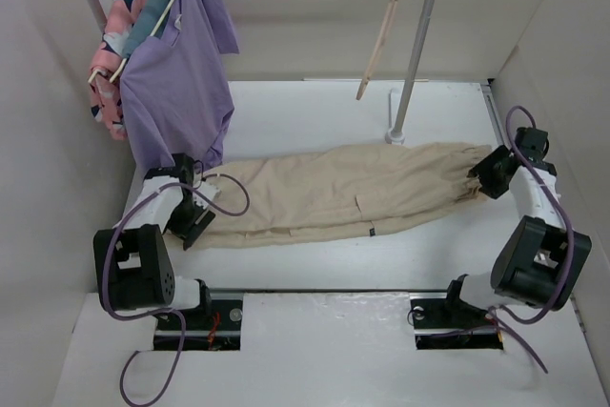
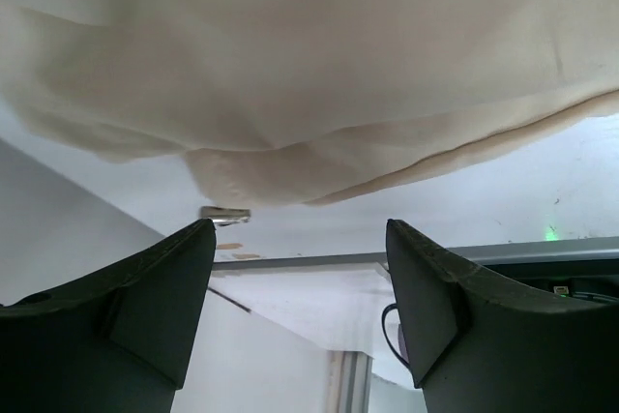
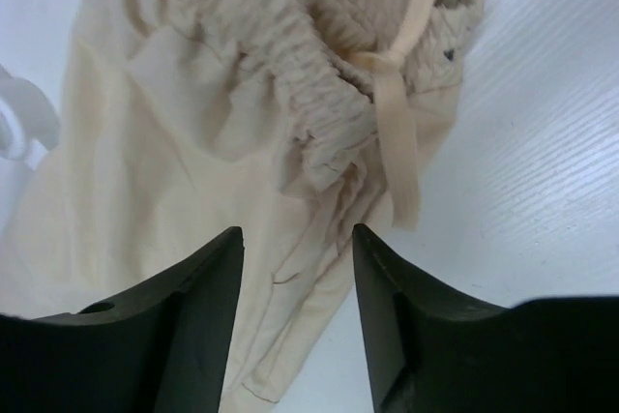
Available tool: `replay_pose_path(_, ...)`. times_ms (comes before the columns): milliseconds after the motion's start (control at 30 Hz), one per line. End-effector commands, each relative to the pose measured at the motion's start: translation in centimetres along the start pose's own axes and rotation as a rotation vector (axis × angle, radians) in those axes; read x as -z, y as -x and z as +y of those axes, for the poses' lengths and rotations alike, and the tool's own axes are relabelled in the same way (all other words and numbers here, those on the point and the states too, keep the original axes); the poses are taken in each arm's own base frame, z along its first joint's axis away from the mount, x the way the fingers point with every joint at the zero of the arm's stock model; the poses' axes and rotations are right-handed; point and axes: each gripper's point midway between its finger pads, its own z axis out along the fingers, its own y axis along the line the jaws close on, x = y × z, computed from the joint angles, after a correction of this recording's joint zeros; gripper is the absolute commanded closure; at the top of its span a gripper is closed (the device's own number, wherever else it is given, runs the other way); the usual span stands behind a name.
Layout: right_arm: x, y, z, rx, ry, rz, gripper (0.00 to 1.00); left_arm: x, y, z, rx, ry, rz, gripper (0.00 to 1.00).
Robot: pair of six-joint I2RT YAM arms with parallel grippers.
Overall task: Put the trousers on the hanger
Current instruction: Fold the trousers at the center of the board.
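The beige trousers [image 1: 343,193] lie flat across the table, waistband to the right, leg ends to the left. The pale hanger [image 1: 384,30] hangs empty from the rail at the back. My left gripper [image 1: 195,214] is open and empty at the leg ends; in the left wrist view the cloth [image 2: 290,74] lies just beyond the gripper [image 2: 300,229]. My right gripper [image 1: 488,174] is open at the waist end. In the right wrist view it [image 3: 297,234] hovers over the gathered waistband [image 3: 290,74] and drawstring [image 3: 398,132], with cloth showing between the fingers.
A purple shirt [image 1: 181,73] and a pink patterned garment [image 1: 114,35] hang on wooden hangers at the back left. The rail's grey pole [image 1: 419,45] stands on a white foot [image 1: 396,135] just behind the trousers. Walls enclose the left, right and back.
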Motion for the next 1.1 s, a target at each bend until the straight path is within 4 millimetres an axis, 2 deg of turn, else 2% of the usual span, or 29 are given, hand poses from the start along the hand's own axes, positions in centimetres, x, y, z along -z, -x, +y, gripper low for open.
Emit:
replay_pose_path(0,-0.8,-0.2,0.2,-0.034,0.015,-0.013,0.48,-0.3,-0.5,-0.3,-0.007,0.001,0.000,0.32)
replay_pose_path(67,-1.5,0.1,0.6,-0.041,0.035,-0.018,0.52,-0.2,0.4,0.4,0.003,0.027,-0.034,0.32)
replay_pose_path(100,-2.1,-0.3,0.3,-0.044,0.021,0.004,0.52,-0.1,0.7,0.4,0.016,0.019,-0.040,0.32)
replay_pose_path(167,-2.5,0.1,0.7,-0.043,0.031,0.005,0.50,-0.2,1.1,0.4,0.032,0.016,-0.055,0.30)
replay_pose_path(233,-3.1,-0.1,0.3,-0.045,0.010,0.015,0.48,-0.4,1.0,0.2,0.042,0.010,-0.047,0.30)
replay_pose_path(300,-3.5,0.4,0.3,-0.034,0.010,-0.008,0.44,-1.2,0.1,-0.7,0.033,-0.016,-0.010,0.29)
replay_pose_path(467,-6.4,-1.2,-0.6,-0.064,-0.021,0.062,0.41,-2.4,-0.1,-1.4,0.046,-0.038,0.006,0.28)
replay_pose_path(500,-6.8,-1.3,-0.7,-0.064,-0.024,0.068,0.44,-2.5,0.0,-1.6,0.045,-0.052,0.007,0.28)
replay_pose_path(533,-7.0,-1.6,-0.8,-0.066,-0.023,0.082,0.52,-2.7,-0.1,-1.7,0.054,-0.057,0.015,0.28)
replay_pose_path(600,-7.0,-1.5,-0.9,-0.065,-0.033,0.075,0.62,-3.3,0.1,-2.1,0.059,-0.084,0.025,0.32)
replay_pose_path(633,-7.1,-1.4,-1.2,-0.051,-0.041,0.070,0.73,-3.3,0.3,-2.1,0.068,-0.086,0.028,0.37)
replay_pose_path(700,-6.5,-0.9,-1.4,-0.035,-0.058,0.043,0.86,-3.5,0.7,-2.4,0.088,-0.111,0.023,0.49)
replay_pose_path(733,-6.3,-0.8,-1.8,-0.022,-0.078,0.034,0.91,-3.5,0.8,-2.6,0.101,-0.119,0.019,0.58)
replay_pose_path(767,-6.1,-0.6,-1.7,-0.022,-0.073,0.027,1.00,-3.4,0.6,-2.7,0.099,-0.124,0.027,0.60)
replay_pose_path(833,-5.6,-0.6,-1.7,-0.010,-0.067,0.018,1.00,-3.2,0.8,-2.8,0.102,-0.128,0.011,0.71)
replay_pose_path(867,-5.4,-0.8,-1.8,-0.010,-0.067,0.018,1.00,-3.0,0.8,-2.6,0.104,-0.113,0.004,0.84)
replay_pose_path(900,-5.4,-0.8,-1.8,-0.010,-0.067,0.018,1.00,-2.8,0.9,-2.4,0.106,-0.106,-0.006,0.91)
replay_pose_path(967,-5.1,-0.8,-1.8,-0.010,-0.066,0.016,1.00,-2.3,0.7,-1.8,0.118,-0.069,0.002,1.00)
replay_pose_path(1000,-4.5,-0.6,-1.6,-0.009,-0.059,0.004,1.00,-2.0,0.7,-1.7,0.117,-0.072,0.006,0.98)
replay_pose_path(1033,-4.2,-0.4,-1.5,0.002,-0.054,-0.004,1.00,-1.4,0.8,-1.4,0.121,-0.060,-0.012,0.92)
replay_pose_path(1067,-3.9,-0.3,-1.7,0.002,-0.066,-0.010,1.00,-1.0,0.8,-1.3,0.131,-0.057,-0.017,0.77)
